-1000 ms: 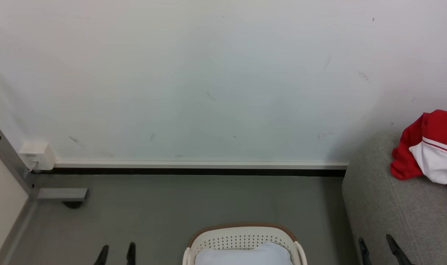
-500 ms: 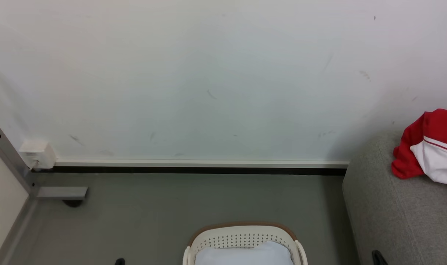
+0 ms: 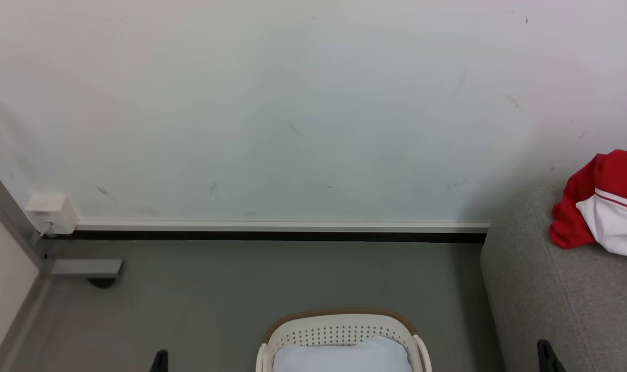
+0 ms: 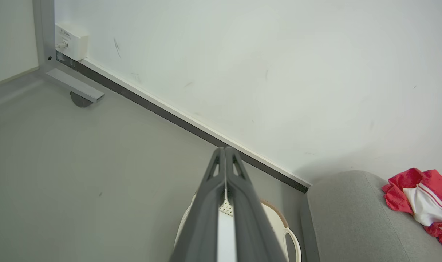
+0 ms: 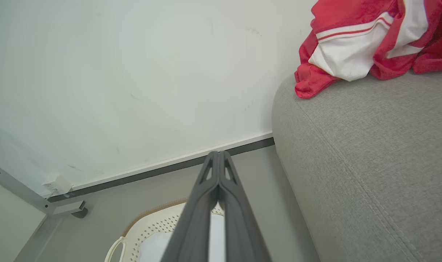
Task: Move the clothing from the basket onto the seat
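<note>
Grey floor point(image 3: 272, 281) between basket point(image 3: 339, 337) and seat point(image 3: 561, 305)

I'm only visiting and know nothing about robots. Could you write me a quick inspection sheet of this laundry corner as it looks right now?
Surface: smooth grey floor, with the basket standing on it.
Job's things: red-and-white clothing lies on the grey seat, beside the wall.
Also for the job: white clothing inside the basket.
Grippers: left gripper and right gripper both shut, holding nothing.
Cables: short cord plugged into the small white box.
Surroundings: scuffed white wall, metal frame leg, small white box at the wall's foot.
</note>
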Available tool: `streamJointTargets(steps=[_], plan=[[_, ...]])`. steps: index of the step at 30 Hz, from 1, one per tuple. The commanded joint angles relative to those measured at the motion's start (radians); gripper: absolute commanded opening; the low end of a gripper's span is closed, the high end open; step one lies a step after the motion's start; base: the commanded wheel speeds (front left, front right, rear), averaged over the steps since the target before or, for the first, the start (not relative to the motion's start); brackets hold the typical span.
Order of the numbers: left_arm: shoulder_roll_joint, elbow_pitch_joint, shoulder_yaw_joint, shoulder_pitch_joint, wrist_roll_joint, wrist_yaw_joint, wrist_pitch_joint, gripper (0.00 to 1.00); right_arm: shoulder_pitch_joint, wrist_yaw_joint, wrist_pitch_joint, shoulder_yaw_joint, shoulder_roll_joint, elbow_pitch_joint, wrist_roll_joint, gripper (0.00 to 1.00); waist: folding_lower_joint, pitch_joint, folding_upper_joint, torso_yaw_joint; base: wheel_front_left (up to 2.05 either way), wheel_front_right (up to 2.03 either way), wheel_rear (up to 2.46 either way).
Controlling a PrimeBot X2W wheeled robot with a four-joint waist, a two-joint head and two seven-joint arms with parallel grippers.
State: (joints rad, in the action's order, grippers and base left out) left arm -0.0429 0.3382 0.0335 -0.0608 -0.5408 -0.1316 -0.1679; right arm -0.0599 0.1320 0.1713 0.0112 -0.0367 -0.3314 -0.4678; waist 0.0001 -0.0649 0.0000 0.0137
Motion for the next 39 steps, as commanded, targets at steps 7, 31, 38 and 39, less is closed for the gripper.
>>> streamJointTargets(steps=[7,31,38,39], plan=[[-0.006,-0.027,0.014,0.042,-0.130,0.000,0.030,0.00,0.048,-0.001,-0.031,0.016,-0.009,0.025,-0.134,0.00,0.0000,0.004,0.0000,-0.001,0.00,0.00,0.00],[-0.007,-0.050,0.037,0.088,-0.444,0.001,0.115,0.00,0.093,-0.001,-0.117,0.046,-0.012,0.047,-0.471,0.00,-0.0001,0.020,0.0000,-0.004,0.00,0.00,0.00],[-0.008,-0.055,0.043,0.100,-0.525,0.001,0.135,0.00,0.103,-0.001,-0.138,0.053,-0.013,0.052,-0.555,0.00,-0.0001,0.024,0.0000,-0.005,0.00,0.00,0.00],[-0.008,-0.056,0.044,0.102,-0.536,0.001,0.139,0.00,0.105,-0.001,-0.141,0.054,-0.013,0.053,-0.567,0.00,-0.0001,0.025,0.0000,-0.005,0.00,0.00,0.00]])
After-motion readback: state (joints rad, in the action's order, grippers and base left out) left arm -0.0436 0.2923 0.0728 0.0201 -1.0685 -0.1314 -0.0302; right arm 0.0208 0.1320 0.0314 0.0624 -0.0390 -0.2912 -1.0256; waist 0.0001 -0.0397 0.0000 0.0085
